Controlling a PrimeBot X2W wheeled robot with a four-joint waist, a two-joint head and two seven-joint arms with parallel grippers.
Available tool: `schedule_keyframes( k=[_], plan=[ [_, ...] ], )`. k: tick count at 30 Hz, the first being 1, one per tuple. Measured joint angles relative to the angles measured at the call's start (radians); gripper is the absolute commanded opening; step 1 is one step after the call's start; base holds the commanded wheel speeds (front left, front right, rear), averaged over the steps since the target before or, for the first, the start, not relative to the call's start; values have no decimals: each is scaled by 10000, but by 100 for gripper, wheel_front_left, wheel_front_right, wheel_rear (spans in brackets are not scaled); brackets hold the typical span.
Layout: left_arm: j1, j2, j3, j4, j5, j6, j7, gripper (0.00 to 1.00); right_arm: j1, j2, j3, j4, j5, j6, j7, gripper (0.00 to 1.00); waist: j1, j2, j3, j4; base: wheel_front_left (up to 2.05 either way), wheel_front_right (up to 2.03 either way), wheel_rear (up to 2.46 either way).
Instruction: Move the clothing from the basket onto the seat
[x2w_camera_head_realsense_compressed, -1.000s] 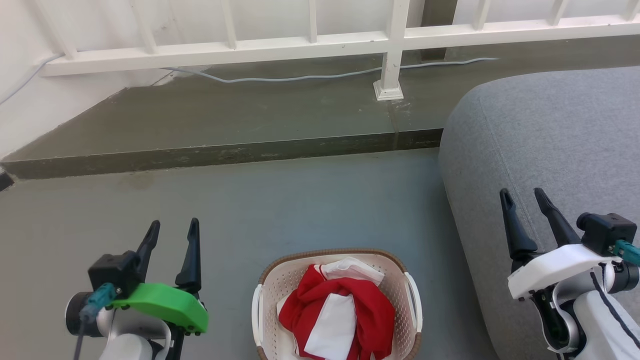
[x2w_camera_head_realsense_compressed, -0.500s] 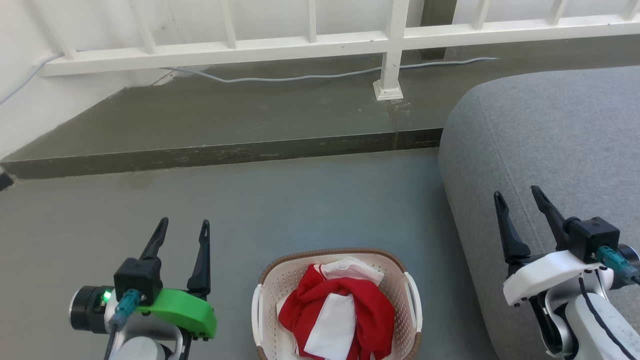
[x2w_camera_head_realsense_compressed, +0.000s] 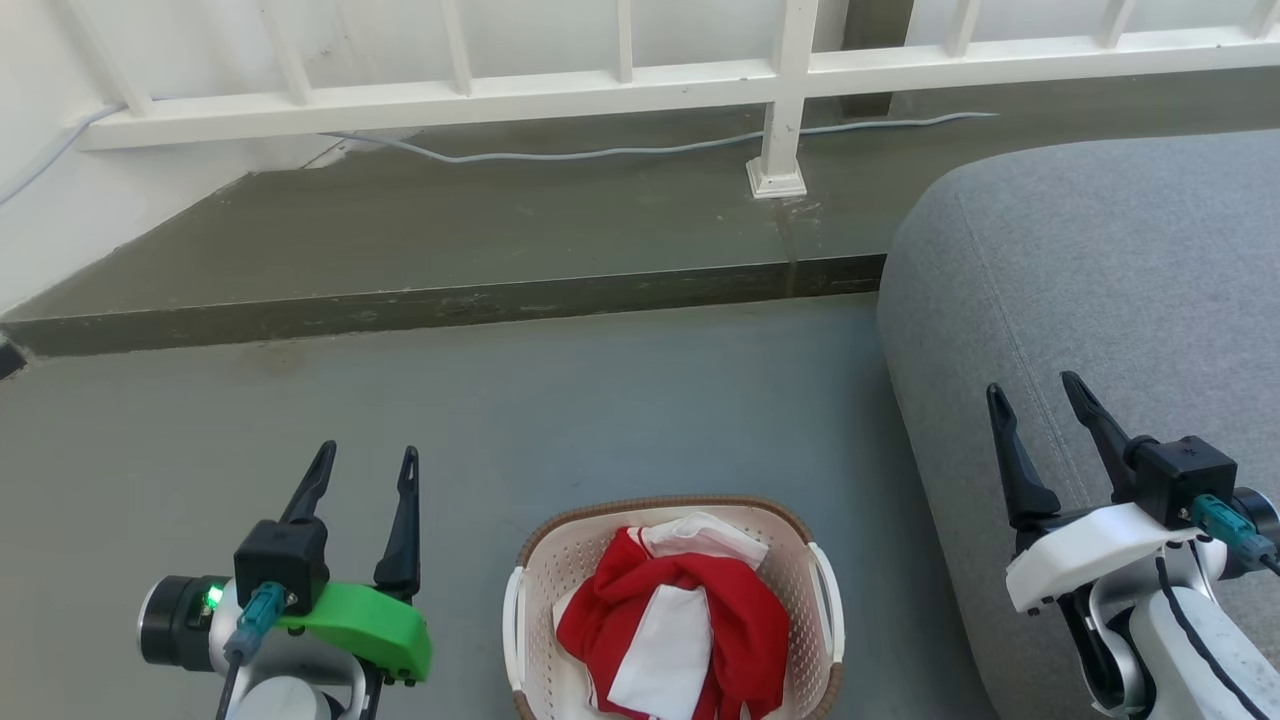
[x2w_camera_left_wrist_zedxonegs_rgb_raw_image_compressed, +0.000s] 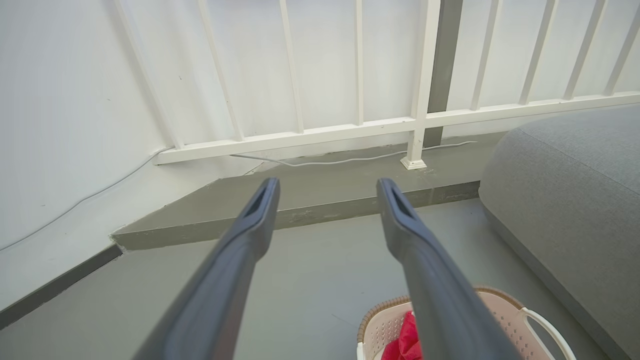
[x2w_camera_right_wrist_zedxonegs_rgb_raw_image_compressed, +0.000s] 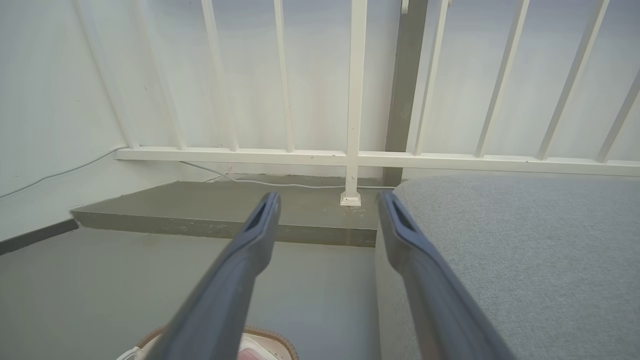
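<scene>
I see a grey concrete floor (x2w_camera_head_realsense_compressed: 600, 400) ahead, rising to a low step (x2w_camera_head_realsense_compressed: 500, 230) with a scuffed front edge. A white railing (x2w_camera_head_realsense_compressed: 450, 95) stands on the step, one post (x2w_camera_head_realsense_compressed: 783, 90) on a square foot. A pale cable (x2w_camera_head_realsense_compressed: 620, 153) trails under its bottom rail. A white wall (x2w_camera_head_realsense_compressed: 60, 220) closes my left.

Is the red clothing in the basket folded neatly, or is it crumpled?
Crumpled. The clothing lies bunched in the basket, red folds twisted over white panels.
</scene>
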Motion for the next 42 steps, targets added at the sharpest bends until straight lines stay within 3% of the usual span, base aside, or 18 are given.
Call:
schedule_keyframes(
  k=[22, 42],
  plan=[
    [-2, -12, 44, -144, 59, 40, 81, 100, -11, -13, -25, -82, 2, 0, -2, 100, 0, 0, 338, -70, 0, 0, 0],
    [-898, -263, -433, -506, 253, 33, 433, 100, -984, -59, -439, -1093, 107, -2, -21, 100, 0, 0, 2130, -484, 0, 0, 0]
  ],
)
